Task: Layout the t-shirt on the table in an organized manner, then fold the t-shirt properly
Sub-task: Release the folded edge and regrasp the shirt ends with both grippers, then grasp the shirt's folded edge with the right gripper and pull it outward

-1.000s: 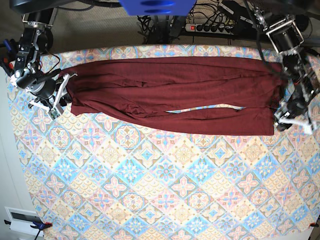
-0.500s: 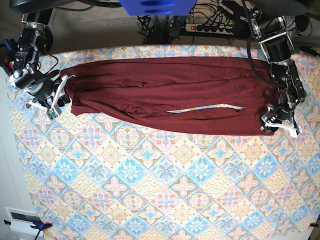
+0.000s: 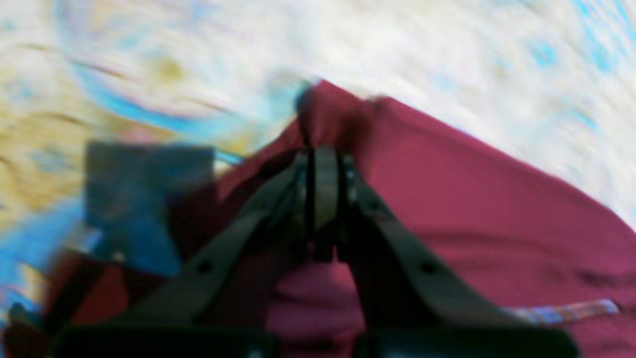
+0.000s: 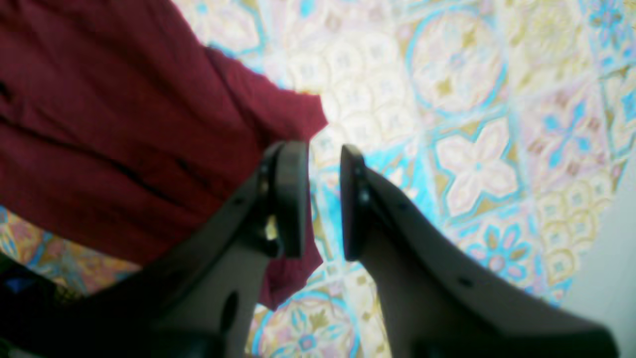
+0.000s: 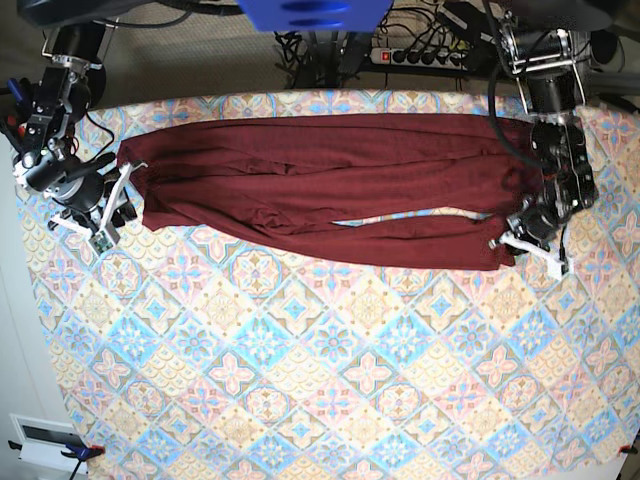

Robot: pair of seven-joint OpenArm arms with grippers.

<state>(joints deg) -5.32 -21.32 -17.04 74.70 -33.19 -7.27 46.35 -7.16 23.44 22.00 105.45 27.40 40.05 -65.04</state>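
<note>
In the left wrist view the left gripper (image 3: pixel 324 164) has its jaws pressed together on a pinched-up corner of the t-shirt (image 3: pixel 477 209); that picture is blurred. In the right wrist view the right gripper (image 4: pixel 318 199) stands with a narrow gap between its jaws. One finger lies over the shirt's edge, the other over bare table (image 4: pixel 477 99), and nothing shows between them.

The table wears a cloth of blue, pink and cream diamond tiles and fills most of the base view. The t-shirt (image 5: pixel 330 185) lies across the upper part of the frame as a long maroon band, with a thin slit of tablecloth showing through near its lower middle. Above the table's far edge run a power strip (image 5: pixel 425 55) and cables. The whole lower half of the frame is bare patterned cloth, open for moving.

Against the earlier base frames, the left gripper (image 5: pixel 527 240) at the right has moved inward and shut on the shirt's lower right corner, and the right gripper (image 5: pixel 108 212) at the left has stayed close to the shirt's end.
</note>
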